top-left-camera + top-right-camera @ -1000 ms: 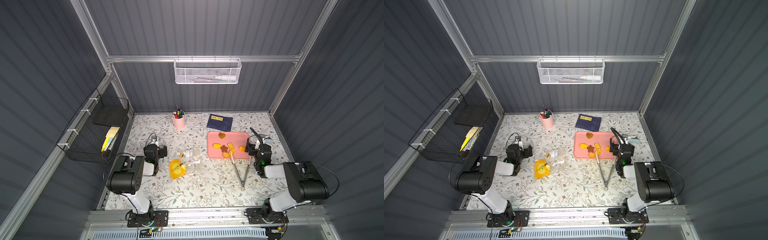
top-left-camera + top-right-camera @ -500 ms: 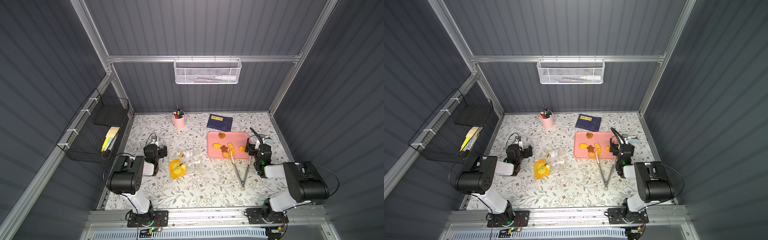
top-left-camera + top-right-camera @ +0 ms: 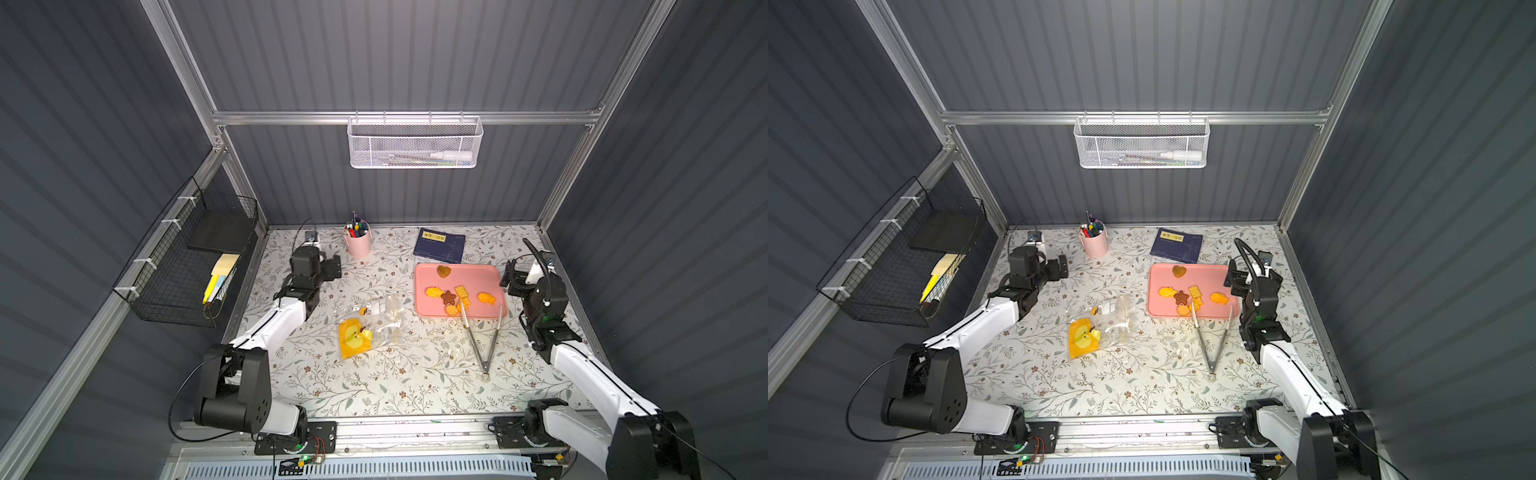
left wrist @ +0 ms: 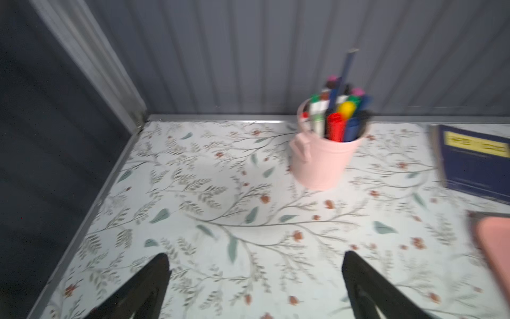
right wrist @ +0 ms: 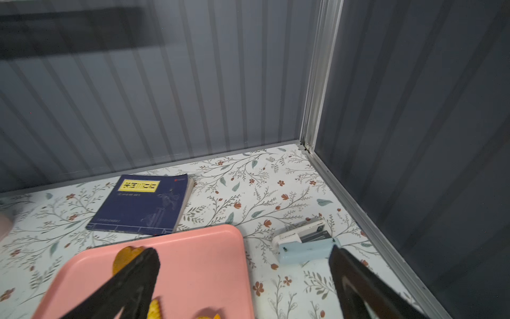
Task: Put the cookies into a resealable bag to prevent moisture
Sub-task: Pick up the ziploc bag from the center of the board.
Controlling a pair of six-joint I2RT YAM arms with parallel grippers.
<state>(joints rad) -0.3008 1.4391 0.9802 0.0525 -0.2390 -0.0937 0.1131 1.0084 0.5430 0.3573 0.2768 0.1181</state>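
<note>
Several orange-yellow and brown cookies [image 3: 449,296] [image 3: 1182,297] lie on a pink tray [image 3: 490,272] [image 3: 1219,272] at the right. The resealable bag [image 3: 376,322] [image 3: 1106,326], clear and crinkly with an orange apple patch, lies flat mid-table, left of the tray. My left gripper [image 3: 335,268] [image 4: 255,262] hovers open and empty at the back left, well away from the bag. By the tray's right edge my right gripper [image 3: 508,277] [image 5: 243,255] is open and empty. In the right wrist view one of its fingers partly covers a heart cookie [image 5: 124,258].
Metal tongs [image 3: 482,336] [image 3: 1210,338] lie with their tips on the tray's front edge. A pink pen cup [image 3: 358,246] [image 4: 321,163] and a blue book [image 3: 439,246] [image 5: 140,205] stand near the back wall. A small blue-white device [image 5: 303,244] lies right of the tray.
Both arms have unfolded from a tucked pose, elbows dropping toward the front. Both grippers have shifted toward the back wall, the left one more. The bag, tray and cookies have not moved.
</note>
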